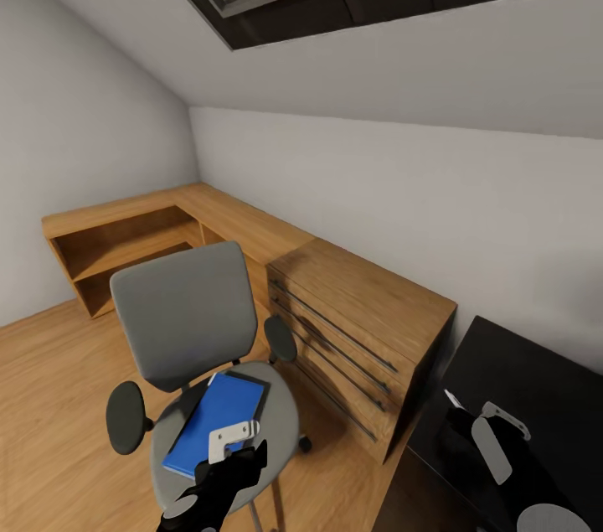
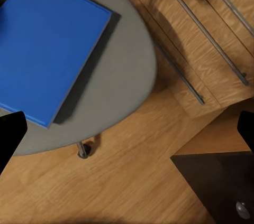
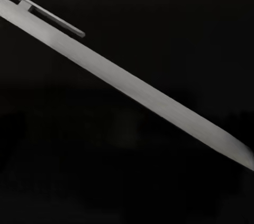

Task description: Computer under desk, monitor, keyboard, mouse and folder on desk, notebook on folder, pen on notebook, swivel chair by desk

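I am hovering the left gripper (image 1: 219, 477) over the swivel chair (image 1: 188, 322), its fingers (image 2: 11, 134) spread wide and holding nothing, and the blue folder (image 2: 45, 42) is lying flat on the seat just beyond and to one side of those fingers, its long axis running diagonally toward the chair back. To the right, past the wooden dresser (image 1: 360, 322), the right gripper (image 1: 494, 448) is hanging over the black tabletop (image 1: 536, 381) with the white pen (image 3: 127, 84) close below it, though I cannot tell whether those fingers are clenched. I judge the left arm is nearer the folder.
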